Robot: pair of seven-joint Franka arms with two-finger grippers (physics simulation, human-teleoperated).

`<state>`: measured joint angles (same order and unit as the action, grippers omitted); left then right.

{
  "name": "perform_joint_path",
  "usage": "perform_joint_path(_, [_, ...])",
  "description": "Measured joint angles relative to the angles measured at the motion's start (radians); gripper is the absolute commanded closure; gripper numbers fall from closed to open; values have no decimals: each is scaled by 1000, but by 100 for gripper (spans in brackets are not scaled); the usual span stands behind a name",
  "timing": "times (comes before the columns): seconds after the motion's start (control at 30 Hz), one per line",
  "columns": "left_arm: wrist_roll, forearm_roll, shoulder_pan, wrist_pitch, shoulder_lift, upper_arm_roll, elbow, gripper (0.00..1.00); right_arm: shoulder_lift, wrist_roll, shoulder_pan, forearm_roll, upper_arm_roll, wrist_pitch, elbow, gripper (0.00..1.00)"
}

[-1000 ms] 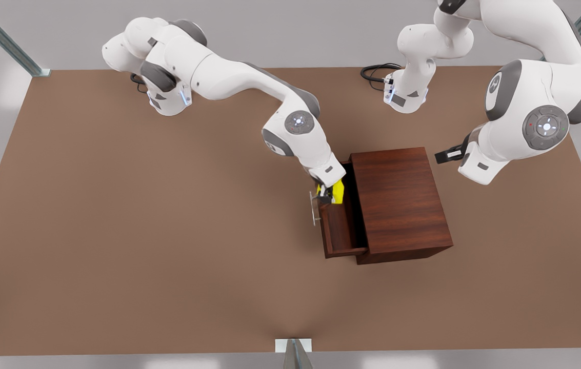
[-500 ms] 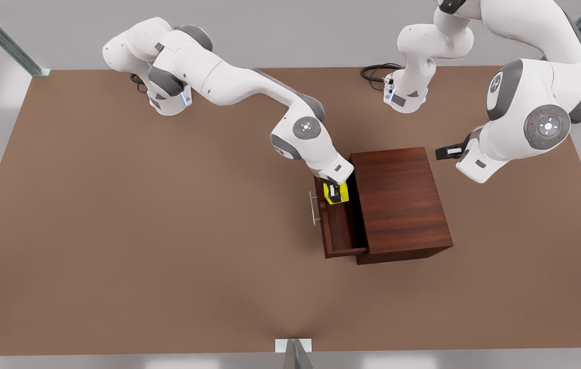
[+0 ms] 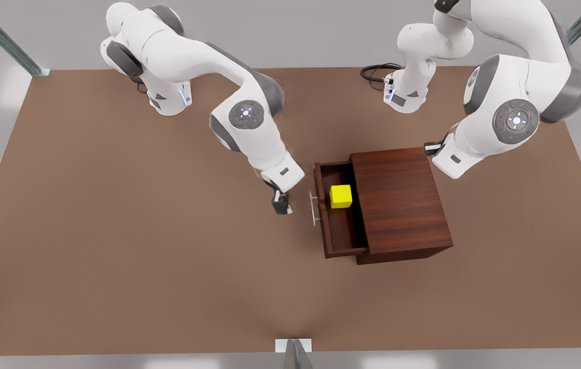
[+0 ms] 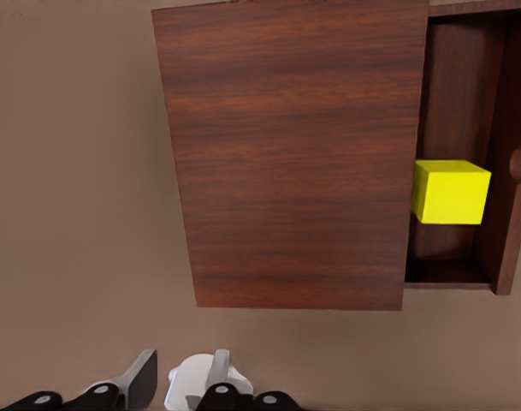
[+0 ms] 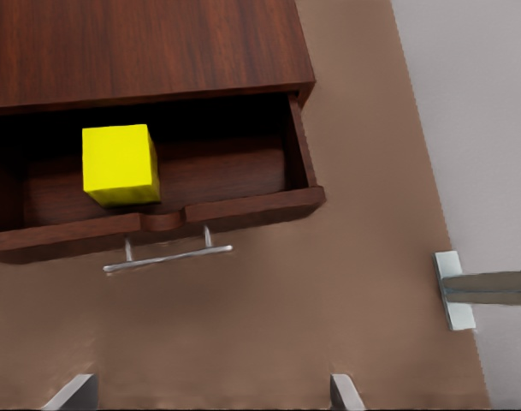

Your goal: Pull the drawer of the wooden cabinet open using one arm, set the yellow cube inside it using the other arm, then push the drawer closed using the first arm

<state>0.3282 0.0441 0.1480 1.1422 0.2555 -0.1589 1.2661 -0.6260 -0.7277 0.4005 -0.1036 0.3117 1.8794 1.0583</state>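
The yellow cube [image 3: 341,196] sits inside the pulled-out drawer [image 3: 335,241] of the wooden cabinet [image 3: 398,202]. The right hand [image 3: 281,203] hangs empty beside the handle [image 3: 314,208], fingers spread. The left hand [image 4: 173,385], behind the cabinet, seems nearly pressed together.

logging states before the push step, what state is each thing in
drawer: pulled open
yellow cube: lying inside the drawer
wooden cabinet: upright on the table
right end effector: open, empty, near the handle
left end effector: waiting behind the cabinet
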Motion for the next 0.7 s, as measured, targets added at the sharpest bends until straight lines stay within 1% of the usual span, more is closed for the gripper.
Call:
perform_joint_path(0.03, [31, -3, 31, 1, 57, -31, -46, 79, -3, -1, -107, 10, -4, -76, 2, 0])
perform_joint_path(0.07, [80, -6, 108, 6, 147, -64, -117, 79, -6, 1, -185, 15, -23, -147, 7, 0])
perform_joint_path(0.1, [144, -8, 197, 25, 228, -83, -184, 79, -2, 12, -228, 17, -63, -220, 9, 0])
perform_joint_path(0.17, [300, -8, 334, 109, 328, -100, -240, 79, 24, 67, -269, 23, -154, -368, 6, 0])
perform_joint_path(0.23, [480, 6, 421, 251, 405, -104, -254, 79, 122, 143, -289, 14, -192, -486, 49, 0])
perform_joint_path(0.3, [667, 22, 471, 385, 441, -101, -265, 79, 262, 218, -314, -17, -198, -559, 135, 0])
perform_joint_path(0.37, [852, 33, 487, 513, 500, -91, -278, 79, 400, 284, -355, -26, -197, -571, 263, 0])
perform_joint_path(0.4, [939, 36, 490, 574, 521, -87, -280, 79, 418, 314, -361, -26, -197, -571, 293, 0])
perform_joint_path(0.47, [1101, 34, 485, 679, 549, -83, -274, 79, 419, 369, -362, -12, -198, -568, 316, 0])
perform_joint_path(0.57, [1328, 22, 429, 788, 580, -82, -251, 79, 418, 441, -362, 1, -198, -547, 326, 0])
perform_joint_path(0.7, [1582, 35, 414, 844, 584, -80, -213, 79, 417, 521, -361, 26, -201, -516, 317, 0])
